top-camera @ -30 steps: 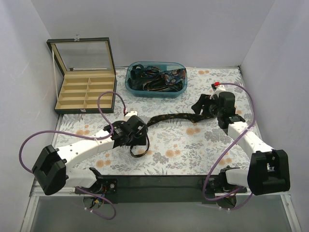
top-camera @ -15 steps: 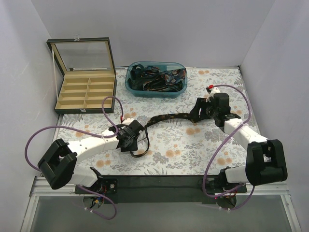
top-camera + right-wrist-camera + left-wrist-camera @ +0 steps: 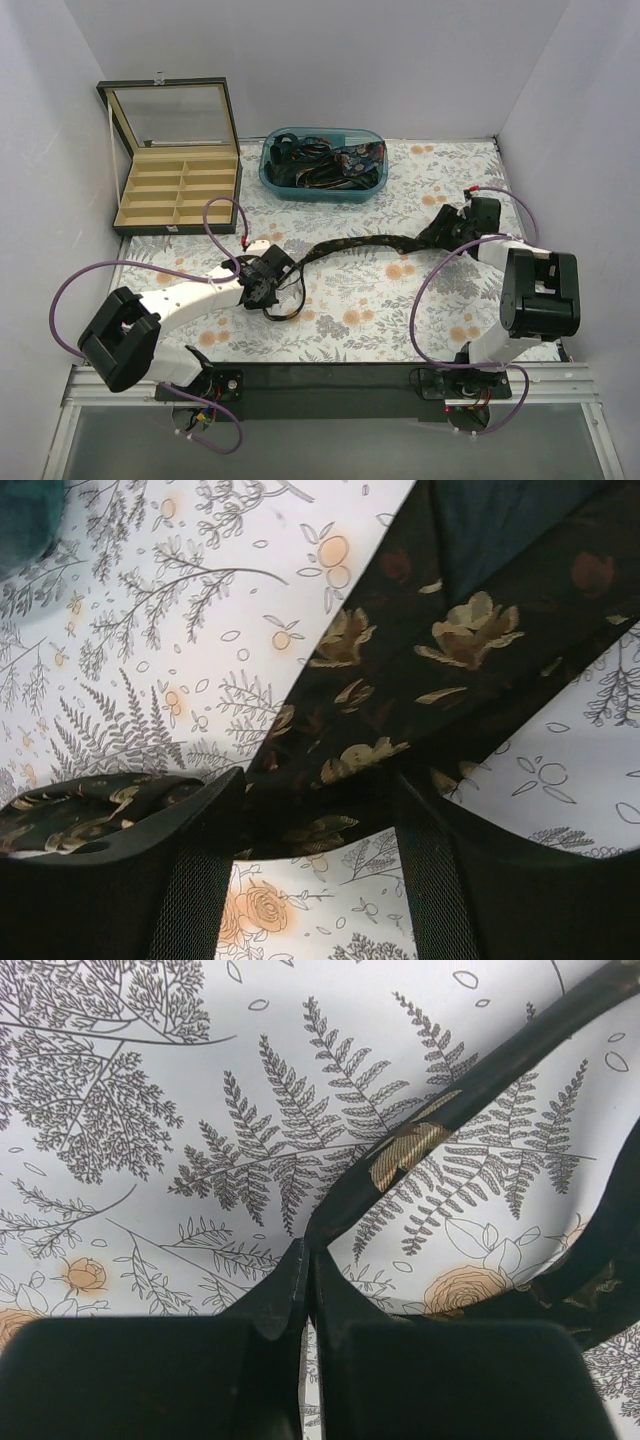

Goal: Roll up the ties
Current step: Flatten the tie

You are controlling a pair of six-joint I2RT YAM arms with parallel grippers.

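One dark tie with gold flower print lies across the flowered tablecloth from centre-left to right. Its narrow part loops beside my left gripper. In the left wrist view that gripper is shut, pinching the thin edge of the tie, which runs up to the right. My right gripper is at the wide end. In the right wrist view its fingers stand well apart, with the bunched wide fabric of the tie between them. More ties fill the blue bin.
An open wooden box with tan compartments and a glass lid stands at the back left. The blue bin sits at the back centre. Purple cables arc over both arms. White walls close in the left, back and right.
My left gripper has closed on the narrow part of the tie. The right arm has swung to the right, while the wide end has stayed in place.
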